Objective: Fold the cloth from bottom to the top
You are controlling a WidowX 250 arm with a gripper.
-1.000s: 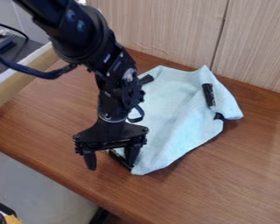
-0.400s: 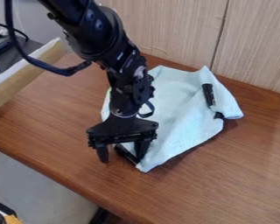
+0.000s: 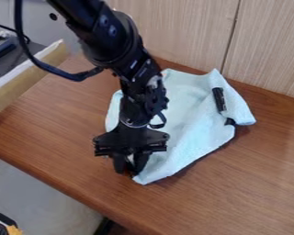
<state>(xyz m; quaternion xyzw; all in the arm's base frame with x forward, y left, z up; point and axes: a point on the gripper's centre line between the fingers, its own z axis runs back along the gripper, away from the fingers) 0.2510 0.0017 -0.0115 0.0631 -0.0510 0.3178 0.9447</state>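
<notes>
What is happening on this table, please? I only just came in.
A black robot arm has its gripper down at the near corner of a light blue cloth, which lies on the wooden table. The task is to fold this cloth from bottom to top, and that fold is not made yet. The cloth is wrinkled and uneven, with a small black object on its right part. Whether the gripper already grasps the corner, I cannot tell.

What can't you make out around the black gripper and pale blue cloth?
In the camera view:
- Contact between black gripper and pale blue cloth: blocked by the gripper.
- Cloth's middle left: behind the black arm.
- Arm's base: beyond the top edge.
- Dark piece by the cloth's right fold: too small.
</notes>
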